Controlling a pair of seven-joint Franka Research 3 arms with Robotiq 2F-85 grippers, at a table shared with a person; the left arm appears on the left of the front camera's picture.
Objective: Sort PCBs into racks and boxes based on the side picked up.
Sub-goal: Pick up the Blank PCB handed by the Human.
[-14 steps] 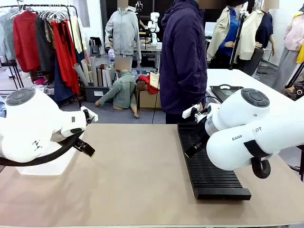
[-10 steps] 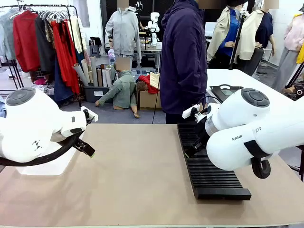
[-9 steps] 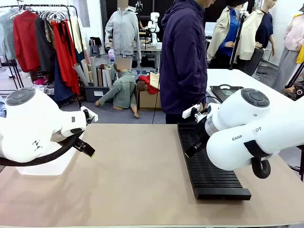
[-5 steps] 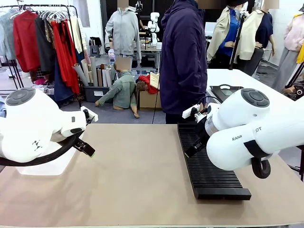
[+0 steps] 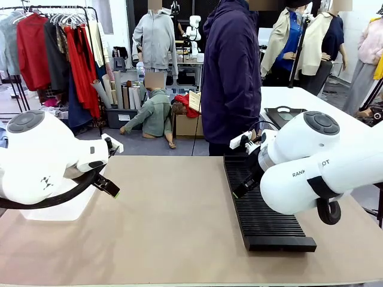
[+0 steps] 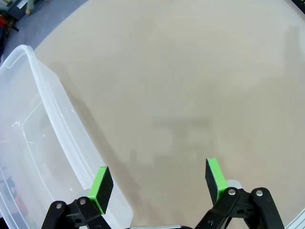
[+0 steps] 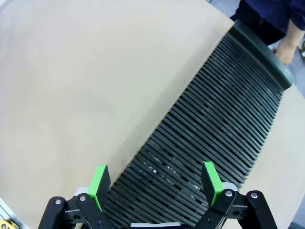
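The left tool (image 6: 157, 183) hangs released, its green pads (image 6: 101, 187) spread wide with only bare table (image 6: 190, 86) between them. The box (image 6: 52, 119) sits just beside one finger, its long wall running away from the wrist. The right tool (image 7: 155, 183) is likewise released and holds nothing, poised over the near part of the rack (image 7: 224, 119), whose slots lie crosswise to its length and stand bare where they show. The rack's long axis runs away from the robot toward the person (image 5: 230, 78), whose hand (image 7: 286, 50) is near its far end. So each tool sits by one bin, left by the box and right by the rack. A PCB would likely come from the person's side, and the right arm looks the nearer to take it.
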